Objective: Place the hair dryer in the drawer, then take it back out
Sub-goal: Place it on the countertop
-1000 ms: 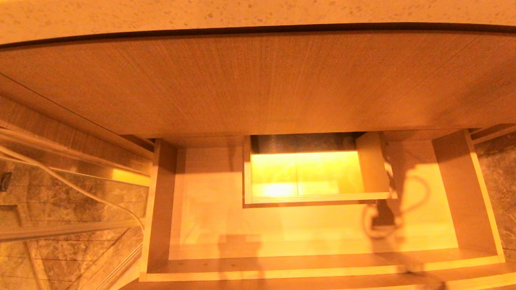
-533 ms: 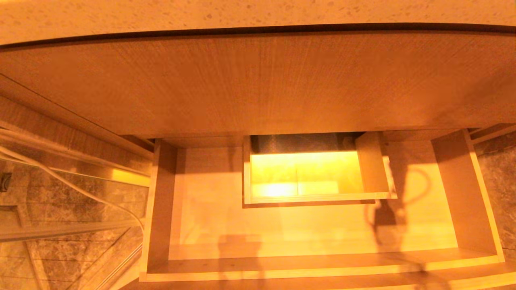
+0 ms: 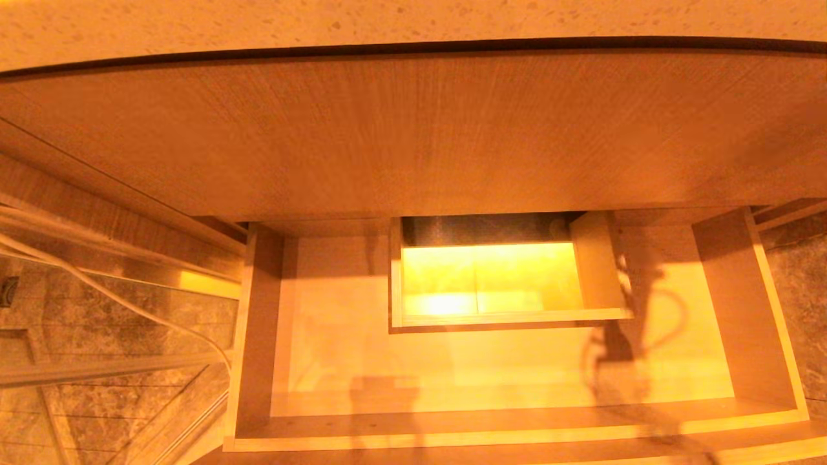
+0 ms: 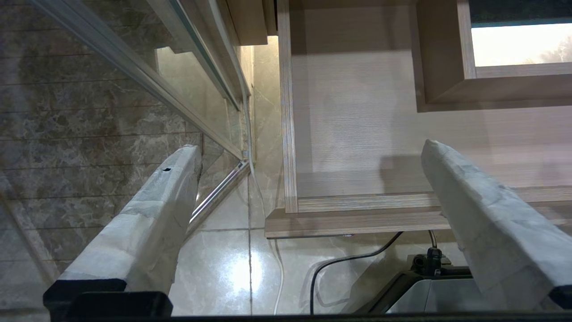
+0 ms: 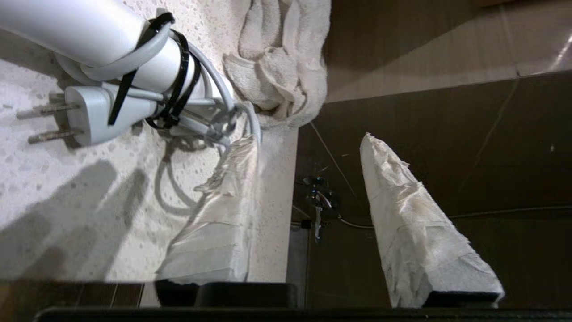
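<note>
The drawer (image 3: 362, 361) stands pulled open below the countertop (image 3: 258, 19), and its pale floor holds nothing, only shadows beside the boxed cut-out (image 3: 491, 278) at its back. The hair dryer (image 5: 89, 40) lies up on the speckled countertop, cord strapped to the handle, its plug (image 5: 71, 118) alongside and a crumpled towel (image 5: 281, 58) just beyond. The right gripper (image 5: 308, 138) hovers at the countertop's edge, fingers half open and empty, one fingertip just beside the cord. The left gripper (image 4: 308, 147), wide open and empty, waits off the drawer's front corner. Whether the dryer has visited the drawer, I can't tell. No readable brand or writing anywhere.
</note>
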Available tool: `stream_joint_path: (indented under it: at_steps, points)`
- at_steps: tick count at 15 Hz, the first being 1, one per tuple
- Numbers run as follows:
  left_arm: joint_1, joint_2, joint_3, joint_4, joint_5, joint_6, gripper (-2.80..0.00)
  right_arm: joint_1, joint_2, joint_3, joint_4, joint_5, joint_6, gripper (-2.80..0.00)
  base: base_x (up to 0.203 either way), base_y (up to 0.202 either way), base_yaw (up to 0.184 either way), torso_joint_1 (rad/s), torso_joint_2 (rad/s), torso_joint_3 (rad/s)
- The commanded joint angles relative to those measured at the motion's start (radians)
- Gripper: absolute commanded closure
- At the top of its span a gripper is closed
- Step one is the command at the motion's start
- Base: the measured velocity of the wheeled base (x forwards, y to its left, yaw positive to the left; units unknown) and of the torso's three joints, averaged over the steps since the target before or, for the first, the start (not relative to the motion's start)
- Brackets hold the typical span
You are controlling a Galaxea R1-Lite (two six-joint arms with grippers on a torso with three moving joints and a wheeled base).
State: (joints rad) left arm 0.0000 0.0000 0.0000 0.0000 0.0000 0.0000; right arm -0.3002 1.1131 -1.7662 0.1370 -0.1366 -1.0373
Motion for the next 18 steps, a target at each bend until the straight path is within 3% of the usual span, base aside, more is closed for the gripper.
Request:
stream_joint_path:
  at_steps: [1,4,6,9,11,13,15,18]
  points:
    - [0.0,0.0,0.0,0.0,0.0,0.0,-2.8,0.0,-0.102,0.04,0.005,-0.001,-0.008,0.0,0.0,0.0,0.0,0.0,0.0,0.0]
    - [0.0,0.0,0.0,0.0,0.0,0.0,-2.8,-0.014,-0.247,0.166,0.096,-0.046,-0.014,0.0,0.0,0.0,0.0,0.0,0.0,0.0]
    - [0.0,0.0,0.0,0.0,0.0,0.0,-2.8,-0.019,-0.304,0.24,0.308,-0.117,-0.017,0.0,0.0,0.0,0.0,0.0,0.0,0.0]
    - [0.0,0.0,0.0,0.0,0.0,0.0,-2.8,-0.019,-0.296,0.292,0.745,-0.285,-0.001,0.0,0.0,0.0,0.0,0.0,0.0,0.0]
    - [0.0,0.0,0.0,0.0,0.0,0.0,-2.8,-0.019,-0.21,0.31,1.049,-0.377,0.127,0.0,0.0,0.0,0.0,0.0,0.0,0.0]
    - [0.0,0.0,0.0,0.0,0.0,0.0,-2.8,-0.011,-0.09,0.299,1.303,-0.375,0.335,0.0,0.0,0.0,0.0,0.0,0.0,0.0]
    - [0.0,0.0,0.0,0.0,0.0,0.0,-2.8,-0.004,0.026,0.291,1.366,-0.325,0.423,0.0,0.0,0.0,0.0,0.0,0.0,0.0]
    - [0.0,0.0,0.0,0.0,0.0,0.0,-2.8,-0.008,0.217,0.305,1.387,-0.301,0.493,0.0,0.0,0.0,0.0,0.0,0.0,0.0]
